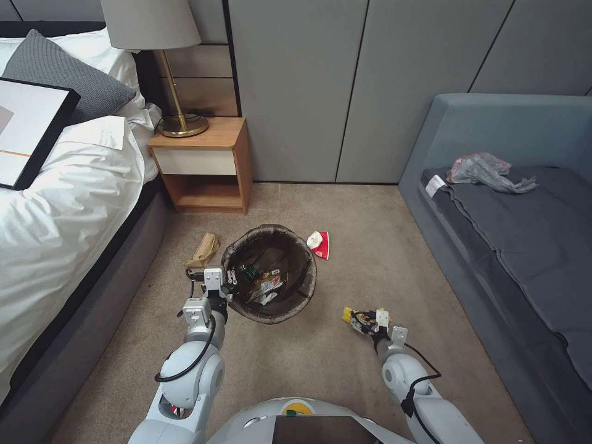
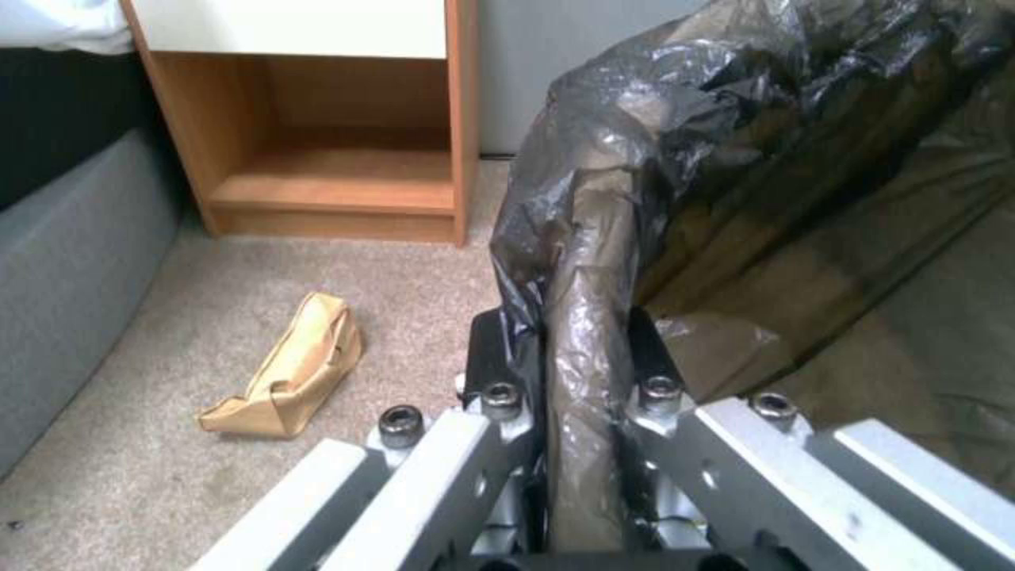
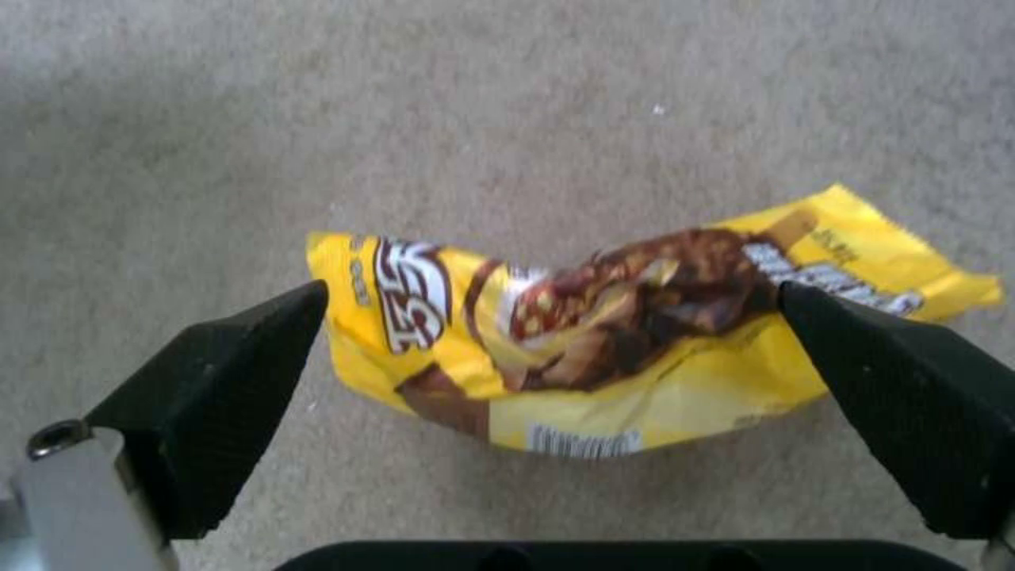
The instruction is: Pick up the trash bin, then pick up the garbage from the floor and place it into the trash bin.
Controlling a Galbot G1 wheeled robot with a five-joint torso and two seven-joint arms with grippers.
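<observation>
Head looks down; wrists close, sharing trash bin (image 1: pixel 271 271), wrapper (image 3: pixel 634 341)

Bag-lined trash bin (image 1: pixel 269 273) tilted, wrappers inside; yellow wrapper (image 3: pixel 634 333) flat on floor (image 1: pixel 345 370); brown paper bag (image 1: pixel 203 250) and red-white wrapper (image 1: pixel 319 243) beside bin.

Glossy yellow wrapper (image 3: pixel 634 349) on matt carpet (image 3: pixel 317 119).

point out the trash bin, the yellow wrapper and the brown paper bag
trash bin (image 1: pixel 306 280), head view, bag-lined rim
yellow wrapper (image 3: pixel 592 341), right wrist view, its crumpled middle
brown paper bag (image 2: pixel 291 373), left wrist view, its side
</observation>
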